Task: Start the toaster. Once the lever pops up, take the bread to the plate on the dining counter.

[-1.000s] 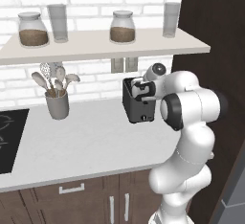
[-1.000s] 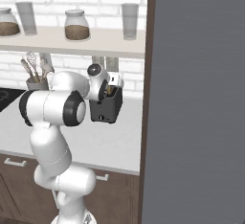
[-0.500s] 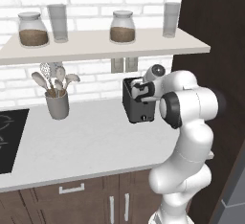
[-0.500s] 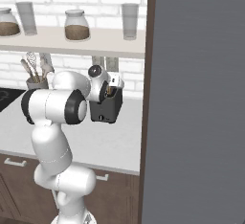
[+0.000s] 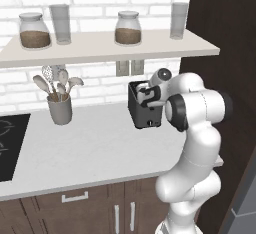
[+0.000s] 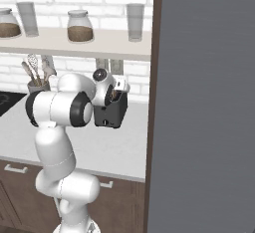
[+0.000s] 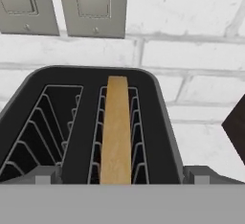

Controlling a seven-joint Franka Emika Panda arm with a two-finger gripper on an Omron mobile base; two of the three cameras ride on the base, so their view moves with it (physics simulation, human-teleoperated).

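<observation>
I see the small boxy dark grey-black toaster (image 5: 144, 109) on the white counter (image 5: 95, 148) against the white brick wall (image 5: 100, 75), just below two grey wall switch plates (image 7: 64, 5). In the hand view the light tan slice of bread (image 7: 116, 129) stands on edge in the right-hand slot, its top edge poking just above the rim; the left-hand slot shows bare wire guides. My two-finger gripper (image 5: 146, 96) sits right over the toaster top, jaws spread fully apart, gripping nothing. The white arm (image 5: 192, 143) folds in from the right, beside a tall dark brown cabinet panel (image 5: 222, 53). Well left on the counter, a grey utensil holder with spoons (image 5: 59, 100), and a black cooktop (image 5: 11, 145) at the edge. On the shelf (image 5: 105, 45) above: two glass jars with brown contents (image 5: 128, 28) and two clear glasses (image 5: 60, 24).
</observation>
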